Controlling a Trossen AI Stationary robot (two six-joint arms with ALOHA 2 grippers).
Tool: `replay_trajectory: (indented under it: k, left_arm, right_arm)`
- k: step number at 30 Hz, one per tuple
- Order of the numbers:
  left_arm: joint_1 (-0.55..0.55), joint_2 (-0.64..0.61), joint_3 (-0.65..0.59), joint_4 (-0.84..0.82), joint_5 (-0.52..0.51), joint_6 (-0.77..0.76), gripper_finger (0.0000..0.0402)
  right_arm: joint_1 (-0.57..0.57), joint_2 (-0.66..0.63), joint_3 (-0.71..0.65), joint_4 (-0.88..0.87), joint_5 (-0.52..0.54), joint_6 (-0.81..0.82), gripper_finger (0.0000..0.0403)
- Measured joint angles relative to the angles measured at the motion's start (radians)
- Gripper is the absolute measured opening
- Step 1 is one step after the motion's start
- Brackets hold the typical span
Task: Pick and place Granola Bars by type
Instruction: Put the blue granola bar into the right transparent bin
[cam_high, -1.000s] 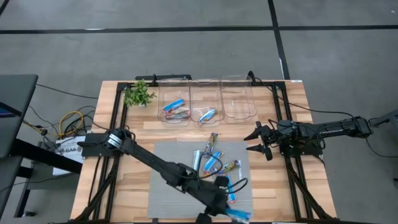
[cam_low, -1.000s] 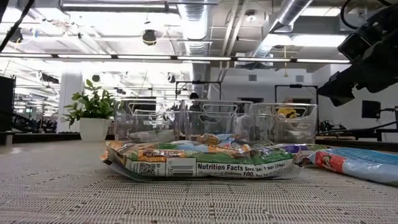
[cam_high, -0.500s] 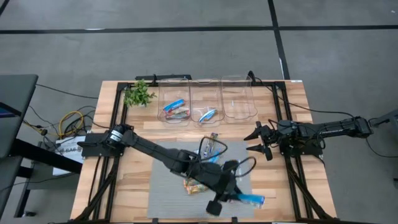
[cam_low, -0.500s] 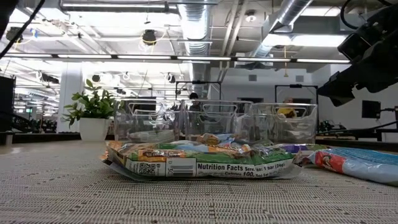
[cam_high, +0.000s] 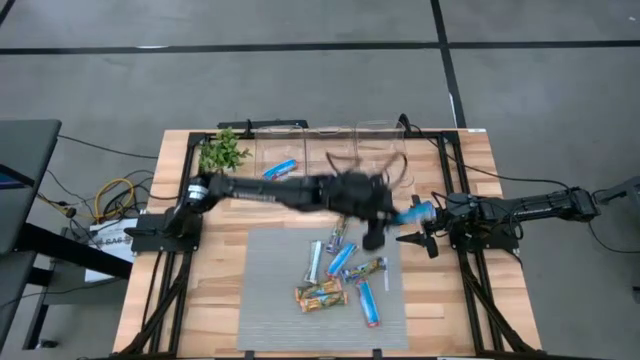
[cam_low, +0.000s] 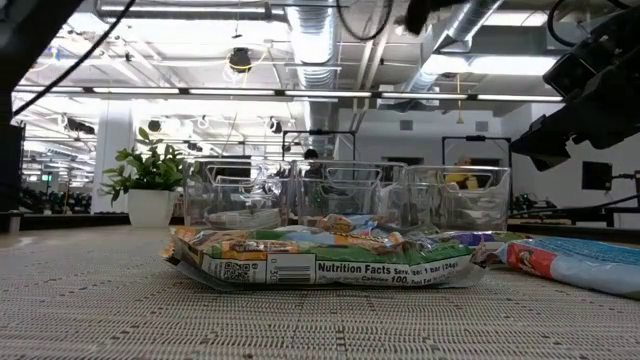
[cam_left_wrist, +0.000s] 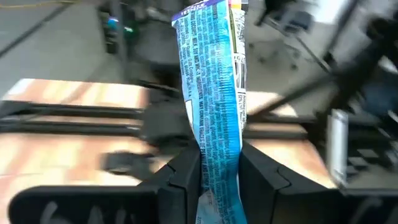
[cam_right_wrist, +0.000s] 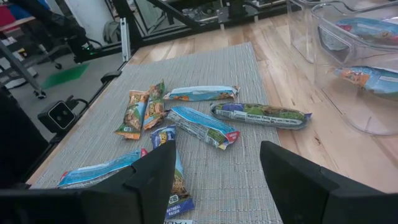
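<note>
Left arm has swung from the near edge of the mat up and across toward the bins. A second ago the left gripper was well above the front of the grey mat; now it sits just in front of the right-hand bin, close to the parked right gripper.

It carries a blue granola bar. The left wrist view shows the left fingers clamped on the bar's lower end, with the wrapper standing up between them. In the high view the bar pokes out as a blue tip beside the right arm.

So the pick is done and this is transport. The bar's off the mat but not in a bin yet.

Left on the mat: about six loose bars, two orange, one green, the rest mostly blue or silver-blue. The left bin already shows a blue bar. The arm hides the middle bin.

Right arm waits at the right edge of the tabletop; its fingers are spread wide with nothing between them, unchanged over the last second.

Judgement: heading for a drop. I can't tell yet which bin it's aiming at. Motion blur says it's moving fast.
</note>
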Motion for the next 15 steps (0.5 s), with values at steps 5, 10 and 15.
replay_trajectory:
  k: [5, 10, 15]
  left_arm:
    - [0.127, -0.004, 0.002, 0.0, 0.0, -0.025, 0.0083]
    - [0.218, -0.004, 0.002, -0.031, 0.001, -0.077, 0.0083]
    - [0.25, -0.004, 0.001, -0.03, 0.002, -0.069, 0.0083]
  right_arm:
    - [0.0, 0.0, 0.0, 0.0, 0.0, 0.0, 0.0226]
    - [0.0, 0.0, 0.0, 0.0, 0.0, 0.0, 0.0226]
    - [0.0, 0.0, 0.0, 0.0, 0.0, 0.0, 0.0226]
